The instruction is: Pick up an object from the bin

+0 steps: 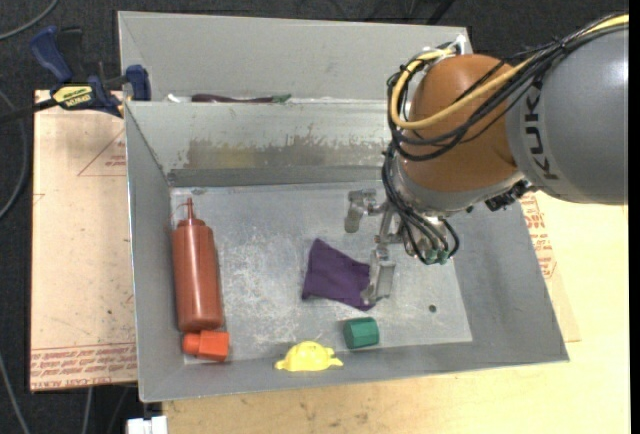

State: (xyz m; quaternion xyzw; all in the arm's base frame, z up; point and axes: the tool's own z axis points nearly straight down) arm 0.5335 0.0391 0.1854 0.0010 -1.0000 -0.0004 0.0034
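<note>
My gripper (368, 247) hangs low over the middle of the bin floor, open. One finger (355, 213) stands above the upper right of a crumpled purple cloth (333, 274). The other finger (382, 280) comes down at the cloth's right edge; I cannot tell whether it touches. The cloth lies flat on the floor, mostly left of the fingers. A small green block (361, 332) sits just below the lower finger, near the bin's front wall.
A red squeeze bottle (197, 272) lies lengthwise along the left wall, with an orange cap (207, 345) at its lower end. A yellow lumpy thing (308, 357) rests at the front edge. The arm's orange cover and cables hang over the bin's right side.
</note>
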